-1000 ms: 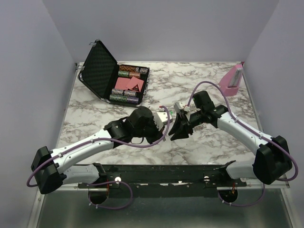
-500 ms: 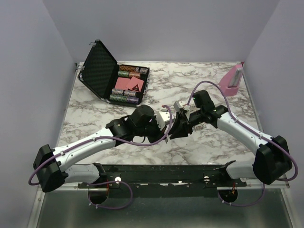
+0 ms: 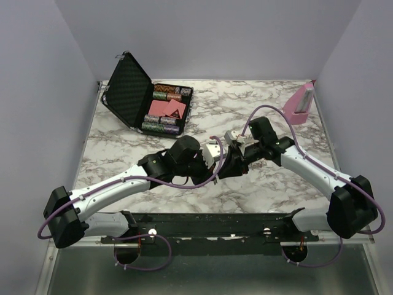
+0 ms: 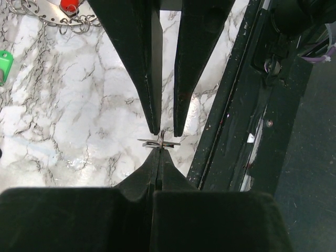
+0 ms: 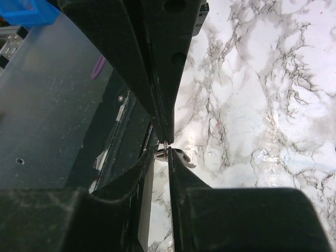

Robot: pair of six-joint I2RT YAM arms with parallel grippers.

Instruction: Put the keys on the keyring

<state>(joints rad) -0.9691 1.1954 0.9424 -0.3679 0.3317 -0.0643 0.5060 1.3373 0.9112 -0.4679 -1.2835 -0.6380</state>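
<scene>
The marble surface (image 3: pixel 264 104) is carrying an open black case (image 3: pixel 129 86) of chips at the far left and a pink stand (image 3: pixel 301 101) at the far right, both well clear of the arms. The two hands are meeting tip to tip in the air above the marble. The left hand (image 4: pixel 159 151) is pinching shut on a small ring (image 4: pixel 159 142), which is lying crosswise to its fingers. The right hand (image 5: pixel 163 156) is straddling that ring with a narrow gap; whether it is gripping cannot be told. The keyring (image 4: pixel 50 20) is lying flat on the marble nearby, carrying a red key (image 4: pixel 69 5), with a green key (image 4: pixel 3 65) beside it.
</scene>
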